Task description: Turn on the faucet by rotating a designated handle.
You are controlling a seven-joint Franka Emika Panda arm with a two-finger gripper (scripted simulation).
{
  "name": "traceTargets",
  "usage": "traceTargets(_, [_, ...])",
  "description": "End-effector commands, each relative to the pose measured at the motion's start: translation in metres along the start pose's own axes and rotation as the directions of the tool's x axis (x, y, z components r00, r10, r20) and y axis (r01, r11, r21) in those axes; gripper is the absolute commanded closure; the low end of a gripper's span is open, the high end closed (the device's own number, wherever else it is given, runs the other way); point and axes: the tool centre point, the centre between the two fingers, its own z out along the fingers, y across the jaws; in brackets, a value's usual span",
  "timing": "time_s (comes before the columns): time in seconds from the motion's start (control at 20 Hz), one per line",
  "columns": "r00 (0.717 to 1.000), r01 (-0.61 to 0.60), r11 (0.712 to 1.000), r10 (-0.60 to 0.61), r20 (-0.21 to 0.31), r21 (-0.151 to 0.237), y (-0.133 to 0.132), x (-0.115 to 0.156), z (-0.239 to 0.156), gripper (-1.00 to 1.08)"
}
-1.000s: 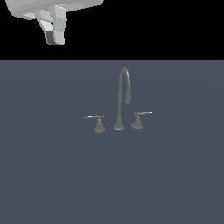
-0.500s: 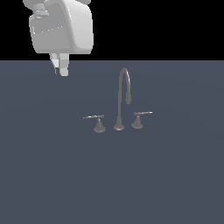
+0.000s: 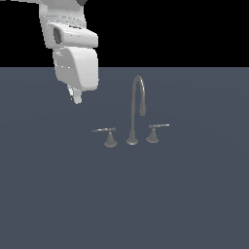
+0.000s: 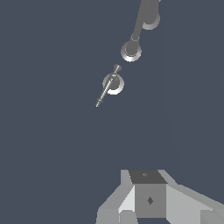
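- The faucet (image 3: 134, 114) is standing just right of the centre of the exterior frame on the dark grey counter (image 3: 194, 194), its tall spout arching between two short levers.
- The handle (image 3: 105, 130) on the exterior view's left is pointing out sideways from its cone base; the wrist view is also showing it (image 4: 106, 89).
- The pincer (image 3: 76, 97) is hanging in the upper left, well apart from the faucet, holding nothing; how far it is open, I cannot tell.
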Motion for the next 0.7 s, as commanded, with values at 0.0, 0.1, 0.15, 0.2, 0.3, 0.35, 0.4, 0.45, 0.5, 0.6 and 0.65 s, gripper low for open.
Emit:
traceTargets(0.0, [0.999, -0.044, 0.999, 0.044, -0.002, 0.000, -0.008, 0.006, 0.013, 1.08])
traceTargets(0.1, [0.997, -0.079, 0.997, 0.079, -0.003, 0.000, -0.015, 0.012, 0.024, 1.08])
traceTargets(0.15, [0.995, -0.096, 0.995, 0.096, -0.004, -0.001, -0.018, 0.015, 0.029, 1.08])
traceTargets(0.2, [0.993, -0.114, 0.993, 0.114, -0.005, -0.001, -0.021, 0.018, 0.034, 1.08])
traceTargets(0.3, [0.989, -0.150, 0.989, 0.150, -0.007, -0.002, -0.027, 0.024, 0.045, 1.08])
traceTargets(0.35, [0.986, -0.169, 0.986, 0.169, -0.008, -0.002, -0.030, 0.027, 0.051, 1.08])
traceTargets(0.4, [0.982, -0.188, 0.982, 0.188, -0.010, -0.002, -0.033, 0.031, 0.057, 1.08])
traceTargets(0.45, [0.978, -0.208, 0.978, 0.208, -0.011, -0.003, -0.036, 0.035, 0.063, 1.08])
traceTargets(0.5, [0.974, -0.228, 0.974, 0.228, -0.012, -0.003, -0.039, 0.039, 0.069, 1.08])
traceTargets(0.6, [0.963, -0.268, 0.963, 0.268, -0.015, -0.004, -0.045, 0.047, 0.081, 1.08])
traceTargets(0.65, [0.958, -0.287, 0.958, 0.287, -0.016, -0.004, -0.048, 0.051, 0.087, 1.08])
